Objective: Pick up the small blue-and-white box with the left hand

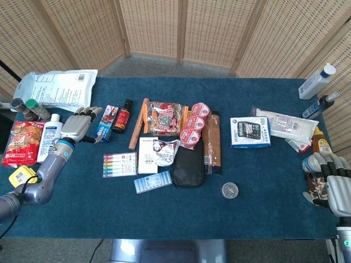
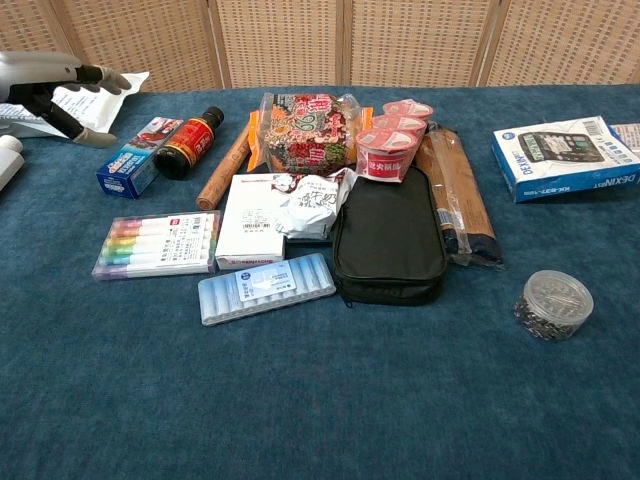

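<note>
The small blue-and-white box [image 1: 107,124] with a red end lies flat at the table's left, beside a dark sauce bottle [image 1: 122,116]. The chest view shows the box [image 2: 135,157] at upper left. My left hand [image 1: 79,125] hovers just left of the box, fingers spread and empty, fingertips close to its left edge. In the chest view the left hand [image 2: 55,85] sits up and left of the box, apart from it. My right hand [image 1: 334,183] stays at the table's far right edge, holding nothing, and is absent from the chest view.
A white bottle [image 1: 49,137], a red snack bag [image 1: 19,142] and a white pouch [image 1: 57,90] lie around the left arm. A marker set [image 1: 119,164], a pale blue case [image 1: 153,181] and a black pouch [image 1: 188,163] fill the middle. A calculator box [image 1: 250,132] lies at right.
</note>
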